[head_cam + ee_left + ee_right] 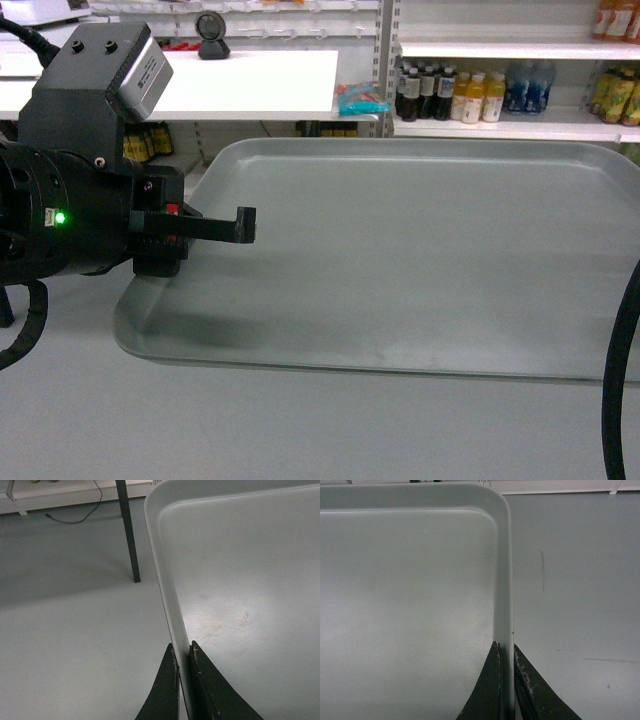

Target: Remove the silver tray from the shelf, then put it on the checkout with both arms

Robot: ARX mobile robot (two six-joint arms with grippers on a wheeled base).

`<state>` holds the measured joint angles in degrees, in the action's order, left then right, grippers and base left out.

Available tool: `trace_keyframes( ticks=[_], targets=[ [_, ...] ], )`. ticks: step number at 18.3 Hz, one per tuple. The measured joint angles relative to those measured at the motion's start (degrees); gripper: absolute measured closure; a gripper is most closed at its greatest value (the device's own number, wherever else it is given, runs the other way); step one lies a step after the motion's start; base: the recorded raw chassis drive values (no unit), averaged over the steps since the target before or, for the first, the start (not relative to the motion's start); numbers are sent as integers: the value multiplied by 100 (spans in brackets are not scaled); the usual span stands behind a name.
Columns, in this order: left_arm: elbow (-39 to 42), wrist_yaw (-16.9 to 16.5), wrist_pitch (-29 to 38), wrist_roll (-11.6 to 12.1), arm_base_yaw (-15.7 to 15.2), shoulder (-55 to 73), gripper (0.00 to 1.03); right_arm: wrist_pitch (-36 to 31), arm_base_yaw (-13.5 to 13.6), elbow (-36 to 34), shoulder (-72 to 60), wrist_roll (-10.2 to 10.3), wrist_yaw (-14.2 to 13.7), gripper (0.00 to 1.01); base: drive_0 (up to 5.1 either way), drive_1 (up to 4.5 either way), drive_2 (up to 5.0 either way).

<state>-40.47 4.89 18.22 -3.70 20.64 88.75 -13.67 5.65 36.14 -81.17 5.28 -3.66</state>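
Carrying is the step in hand: the left claw [184, 672] pinches the left rim of the silver tray [420, 250] and the right claw [506, 677] its right rim, holding it over the floor. Next, both must travel level to the white worktop [250, 82] beyond.

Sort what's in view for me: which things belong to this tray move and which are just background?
Job:
- silver tray, held clear of the floor
- left end effector, clamped on the tray's left rim
- right end effector, clamped on its right rim
- white checkout counter behind

Background:
- bottled drinks on the shelves
- black scanner
- teal packet
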Motion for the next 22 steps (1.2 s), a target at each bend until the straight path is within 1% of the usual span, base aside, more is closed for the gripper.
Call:
trace_keyframes(
  ticks=[22],
  targets=[
    [0, 2, 7, 11, 4, 0, 99, -17, -2, 0, -7, 0, 0, 98, -504, 242, 242]
  ],
)
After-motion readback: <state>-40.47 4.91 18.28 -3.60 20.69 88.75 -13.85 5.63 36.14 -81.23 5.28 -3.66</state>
